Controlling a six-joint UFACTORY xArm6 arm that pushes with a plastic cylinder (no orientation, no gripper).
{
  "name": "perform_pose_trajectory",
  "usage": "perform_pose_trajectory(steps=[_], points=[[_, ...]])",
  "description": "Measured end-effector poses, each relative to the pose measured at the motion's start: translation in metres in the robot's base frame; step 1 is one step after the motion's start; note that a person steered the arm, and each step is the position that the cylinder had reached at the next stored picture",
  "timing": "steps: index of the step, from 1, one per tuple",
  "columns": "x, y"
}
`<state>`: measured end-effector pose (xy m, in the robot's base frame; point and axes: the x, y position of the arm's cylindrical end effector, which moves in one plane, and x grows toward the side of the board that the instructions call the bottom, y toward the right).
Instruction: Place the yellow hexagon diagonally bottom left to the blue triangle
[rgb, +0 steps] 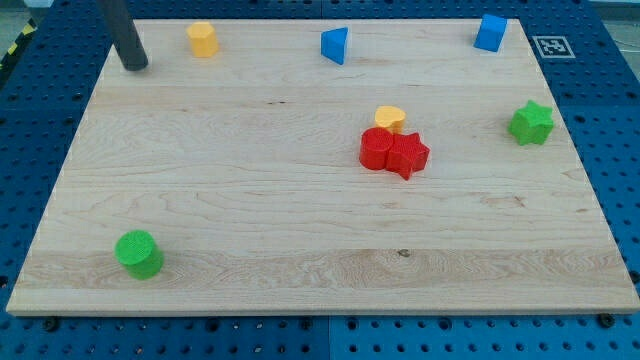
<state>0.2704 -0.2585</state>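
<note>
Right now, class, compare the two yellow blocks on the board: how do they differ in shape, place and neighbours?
The yellow hexagon has flat sides; the yellow block by the red ones looks rounded, its exact shape unclear. The yellow hexagon stands alone near the view's top left, close to my tip; the rounded yellow block sits mid-board, against the red blocks. The hexagon lies left of the blue triangle; the other lies below and right of it. Both share one colour.

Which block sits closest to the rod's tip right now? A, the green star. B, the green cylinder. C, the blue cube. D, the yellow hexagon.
D: my tip rests at the view's top left, with the yellow hexagon just to its right, apart from it; the other three lie much farther off.
</note>
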Motion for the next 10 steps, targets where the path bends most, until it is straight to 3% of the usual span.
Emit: perform_pose_trajectory(steps=[1,2,3,4,6,10], points=[[-0.052,-0.008],[-0.073,0.035],[-0.061,0.075],[-0.03,0.08],[-0.029,0.043],[-0.029,0.031]])
